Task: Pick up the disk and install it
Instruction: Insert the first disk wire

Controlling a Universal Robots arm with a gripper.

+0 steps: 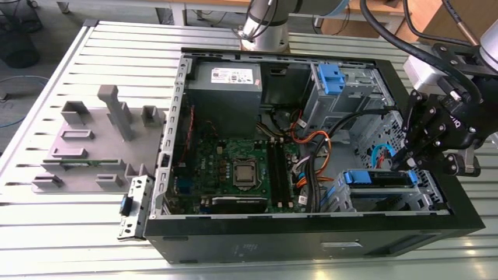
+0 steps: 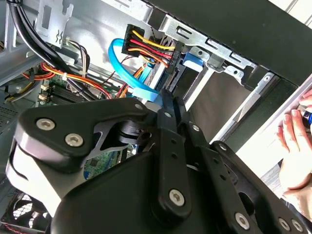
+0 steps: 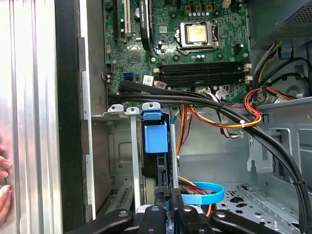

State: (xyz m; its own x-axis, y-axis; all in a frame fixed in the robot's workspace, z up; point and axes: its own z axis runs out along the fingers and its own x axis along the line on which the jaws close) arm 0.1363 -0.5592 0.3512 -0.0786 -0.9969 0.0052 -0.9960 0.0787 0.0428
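Trouble, we judged, lay with the blue SATA cable looped beside the gripper, pinched narrow on the disk, where it could snag.

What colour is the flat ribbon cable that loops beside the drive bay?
Light blue; the flat cable shows best in the second wrist view.

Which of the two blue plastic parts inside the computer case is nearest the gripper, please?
The blue-framed disk, right beside the gripper; the other, a bare blue latch, sits well away, higher up in the exterior view.
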